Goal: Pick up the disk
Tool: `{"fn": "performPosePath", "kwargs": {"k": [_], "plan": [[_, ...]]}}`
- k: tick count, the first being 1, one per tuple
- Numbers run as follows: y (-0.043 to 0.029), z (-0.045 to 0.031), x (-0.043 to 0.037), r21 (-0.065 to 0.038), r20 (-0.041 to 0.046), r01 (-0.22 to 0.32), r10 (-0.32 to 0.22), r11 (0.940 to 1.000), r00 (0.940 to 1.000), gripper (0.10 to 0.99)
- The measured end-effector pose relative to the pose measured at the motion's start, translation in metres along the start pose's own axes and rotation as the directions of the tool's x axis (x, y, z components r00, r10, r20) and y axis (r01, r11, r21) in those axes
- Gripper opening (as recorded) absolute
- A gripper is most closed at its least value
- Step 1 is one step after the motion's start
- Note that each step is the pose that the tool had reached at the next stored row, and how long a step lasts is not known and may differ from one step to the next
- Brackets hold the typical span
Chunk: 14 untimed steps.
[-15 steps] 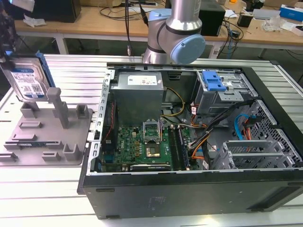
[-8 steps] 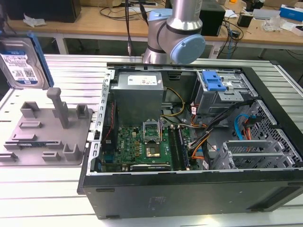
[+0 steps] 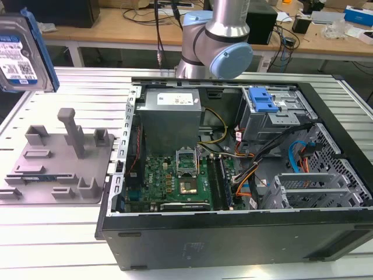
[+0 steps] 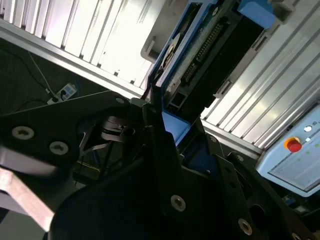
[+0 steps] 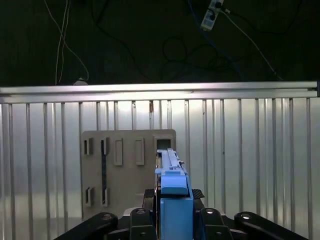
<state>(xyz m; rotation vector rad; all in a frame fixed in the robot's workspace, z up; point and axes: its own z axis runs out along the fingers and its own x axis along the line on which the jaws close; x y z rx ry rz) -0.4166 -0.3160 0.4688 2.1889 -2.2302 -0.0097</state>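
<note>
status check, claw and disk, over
Claw shut on disk, disk lifted. Grey holder tray below, apart from it. Nothing in the way.

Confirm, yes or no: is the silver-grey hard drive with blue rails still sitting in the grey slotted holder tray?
No: in the exterior view the disk hangs in the air, well above the holder tray.

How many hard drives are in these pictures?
1 for certain: the disk, lifted at the exterior view's upper left, above the grey holder tray, clamped in the gripper in both wrist views. Others may be hidden inside the computer case.
</note>
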Motion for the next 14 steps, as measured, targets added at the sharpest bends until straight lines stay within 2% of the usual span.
{"fn": "performPosePath", "kwargs": {"k": [5, 6, 14], "plan": [[0.0003, -0.0217, 0.0002, 0.0, 0.0, 0.0, 0.0, 1.0, 1.0, 0.365], [0.0003, -0.0234, 0.0002, 0.0, 0.0, 0.0, 0.0, 1.0, 1.0, 0.365], [0.0003, -0.0236, 0.0002, 0.0, 0.0, 0.0, 0.0, 1.0, 1.0, 0.365]]}}
